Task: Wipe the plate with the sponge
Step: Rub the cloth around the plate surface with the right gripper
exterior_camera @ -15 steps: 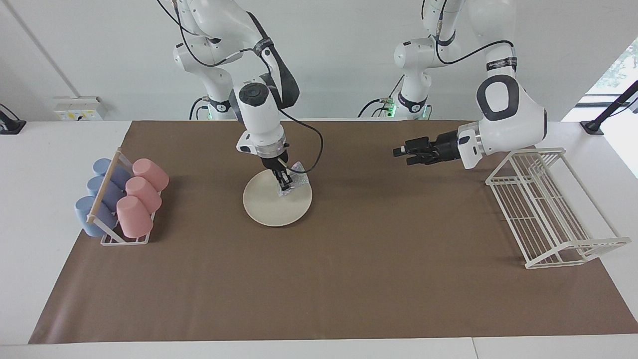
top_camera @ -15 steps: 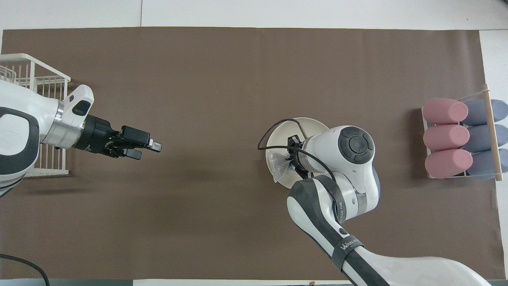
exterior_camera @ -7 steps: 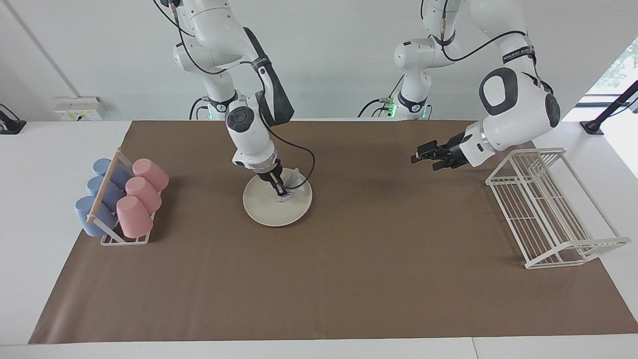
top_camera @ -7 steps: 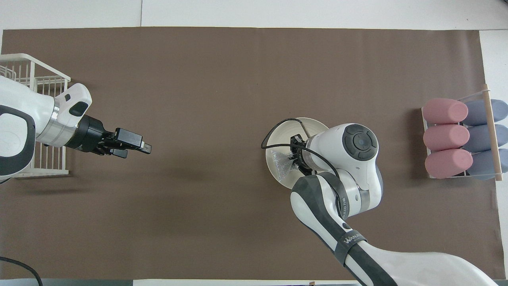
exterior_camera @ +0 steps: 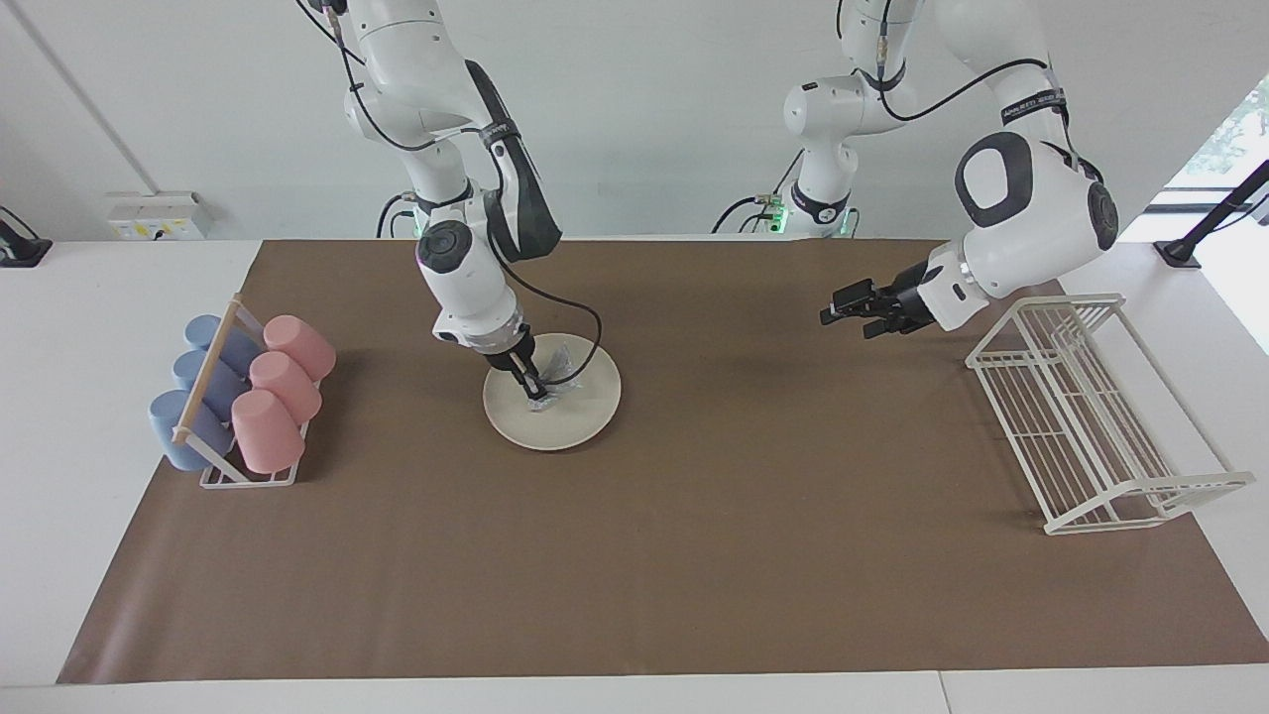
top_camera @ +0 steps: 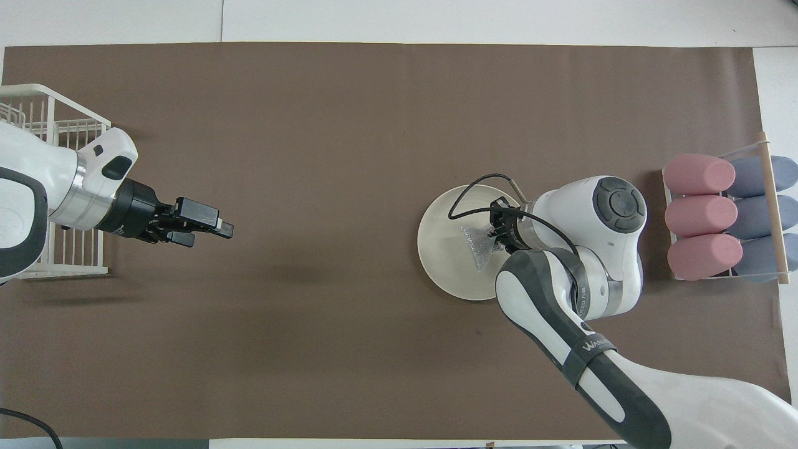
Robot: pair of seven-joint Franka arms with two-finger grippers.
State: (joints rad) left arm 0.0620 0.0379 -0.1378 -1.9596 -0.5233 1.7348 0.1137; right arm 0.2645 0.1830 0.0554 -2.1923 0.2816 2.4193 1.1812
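The round cream-white plate lies flat on the brown mat. My right gripper points down onto it and is shut on the silvery, wrinkly sponge. The sponge is pressed on the part of the plate toward the cup rack. My left gripper hangs open and holds nothing, over the bare mat beside the white wire rack, well apart from the plate.
A small rack with pink and blue cups lying in it stands at the right arm's end of the table. A white wire dish rack stands at the left arm's end. The brown mat covers the table.
My right gripper has dragged the sponge across the plate toward the cup rack. My left gripper has drawn back toward the wire rack.
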